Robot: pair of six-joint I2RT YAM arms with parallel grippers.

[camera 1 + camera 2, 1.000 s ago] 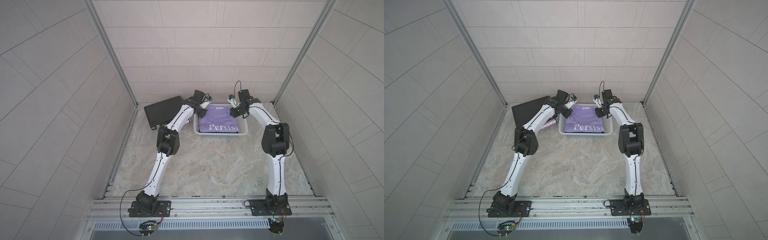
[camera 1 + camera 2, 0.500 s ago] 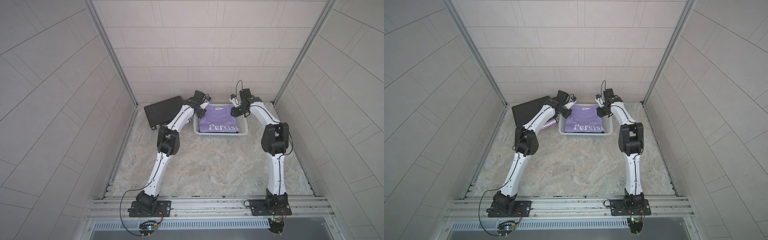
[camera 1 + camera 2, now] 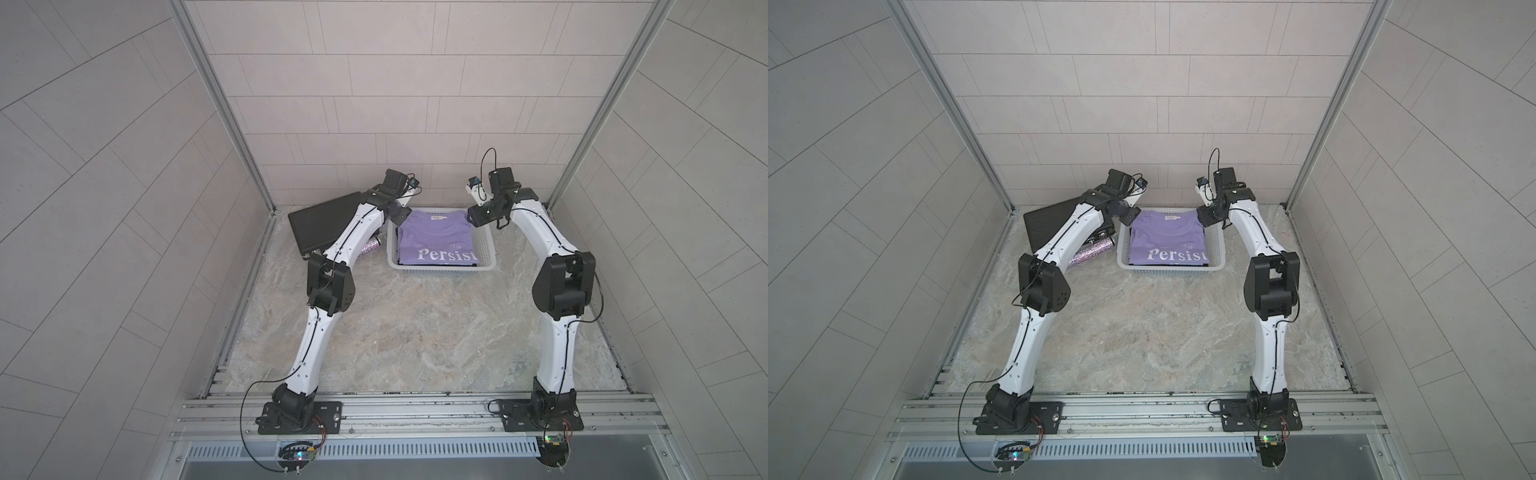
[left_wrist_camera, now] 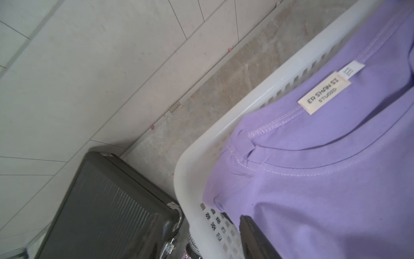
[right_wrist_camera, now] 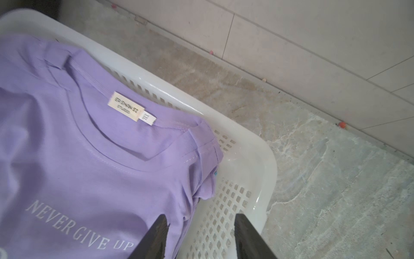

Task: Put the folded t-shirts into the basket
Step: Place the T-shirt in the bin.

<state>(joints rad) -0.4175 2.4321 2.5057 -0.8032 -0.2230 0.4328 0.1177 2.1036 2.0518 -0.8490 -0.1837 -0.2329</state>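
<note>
**Both pincers over the basket's far corners, lilac shirt inside**

I see my right pincer (image 5: 201, 216) with its jaws apart and nothing between them. Through the gap I look down on the grid wall of the basket (image 5: 248, 161). One finger (image 5: 156, 235) hangs over the edge of the lilac t-shirt (image 5: 89, 168); I cannot tell whether it touches the cloth.

Of my left pincer (image 3: 398, 215) the wrist view gives me one finger against the briefcase and one just above the shirt's shoulder, so its jaws stand apart.

In both top views the lilac shirt lies flat inside the white basket, "Persist" lettering toward the arm bases, collar toward the back wall. A dark layer shows beneath its near edge.

My left arm reaches over the black briefcase (image 3: 320, 220) and a glittery tube (image 3: 1092, 253), which both lie just beside the basket on the marbled tabletop (image 3: 415, 332).
</note>
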